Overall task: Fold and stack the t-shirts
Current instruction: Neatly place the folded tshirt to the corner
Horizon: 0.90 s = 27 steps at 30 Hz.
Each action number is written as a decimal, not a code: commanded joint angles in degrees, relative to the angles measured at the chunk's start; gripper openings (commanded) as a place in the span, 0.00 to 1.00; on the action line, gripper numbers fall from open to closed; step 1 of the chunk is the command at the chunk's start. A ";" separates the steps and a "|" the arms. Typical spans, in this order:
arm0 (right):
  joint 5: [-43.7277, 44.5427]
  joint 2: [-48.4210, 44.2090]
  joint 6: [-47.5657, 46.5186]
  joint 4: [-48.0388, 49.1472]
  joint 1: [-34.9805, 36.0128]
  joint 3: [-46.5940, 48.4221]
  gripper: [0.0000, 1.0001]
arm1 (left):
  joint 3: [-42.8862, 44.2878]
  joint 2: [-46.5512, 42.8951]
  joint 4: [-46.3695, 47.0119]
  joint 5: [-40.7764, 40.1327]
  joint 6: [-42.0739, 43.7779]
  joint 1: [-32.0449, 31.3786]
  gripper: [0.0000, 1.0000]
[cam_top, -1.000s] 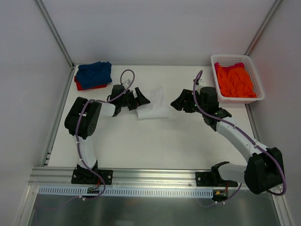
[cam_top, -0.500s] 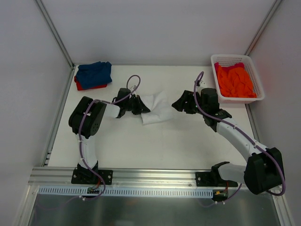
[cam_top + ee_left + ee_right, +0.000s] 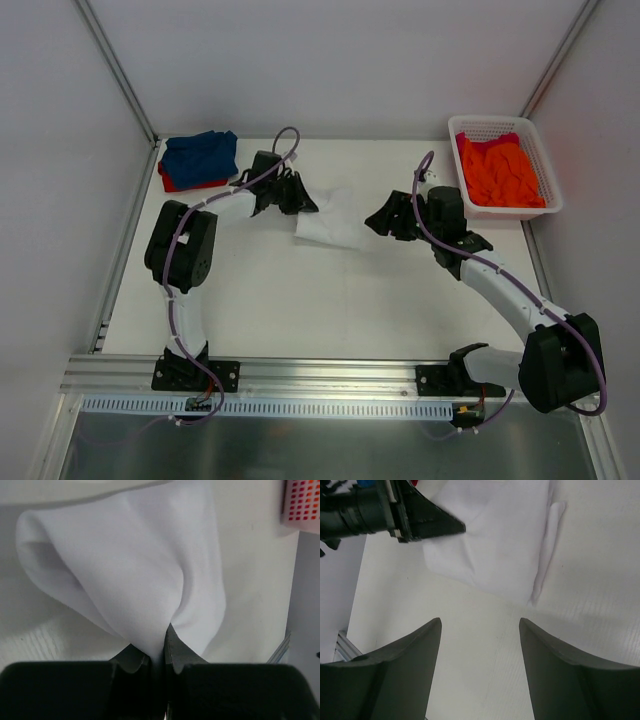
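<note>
A folded white t-shirt [image 3: 333, 217] lies mid-table, its left edge lifted and pinched by my left gripper [image 3: 304, 203], which is shut on it. In the left wrist view the white t-shirt [image 3: 135, 575] bunches into the closed left gripper [image 3: 158, 652]. My right gripper [image 3: 380, 220] hovers open just right of the shirt; its wrist view shows the right gripper [image 3: 480, 622] over bare table, the white t-shirt [image 3: 495, 535] lying beyond it. A blue t-shirt [image 3: 200, 155] lies folded on a red t-shirt [image 3: 178, 185] at the back left. An orange t-shirt [image 3: 500, 172] fills the basket.
The white lattice basket [image 3: 459, 131] stands at the back right corner, against the right wall. White enclosure walls ring the table, with metal posts at the back corners. An aluminium rail [image 3: 320, 375] with both arm bases runs along the near edge.
My left gripper closed on the white t-shirt's left edge and carried it back and slightly right, shifting and lifting the cloth. The right arm has stayed in place.
</note>
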 commanded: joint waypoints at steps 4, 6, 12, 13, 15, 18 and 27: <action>-0.58 -0.04 0.16 2.82 -0.34 0.08 0.67 | 14.92 -0.66 -10.65 0.42 6.98 5.04 0.00; -0.49 0.23 -0.10 2.91 -0.34 0.17 0.67 | 17.75 -0.14 -12.51 0.42 8.13 6.70 0.00; -0.93 0.40 -0.10 3.17 -0.42 -0.09 0.67 | 24.43 1.18 -14.89 3.05 9.80 11.89 0.00; -1.02 0.49 -0.19 3.34 -0.51 -0.18 0.67 | 26.36 1.97 -15.59 3.67 10.33 13.12 0.00; -1.11 0.58 -0.11 3.52 -0.60 -0.18 0.67 | 30.22 3.55 -16.21 4.98 11.55 14.18 0.00; -1.37 0.67 -0.10 3.70 -0.60 -0.27 0.67 | 34.80 5.66 -19.18 5.69 13.14 16.11 0.00; -2.16 1.28 0.33 5.45 -0.60 -1.41 0.67 | 47.55 11.47 -23.50 6.84 16.65 22.79 0.00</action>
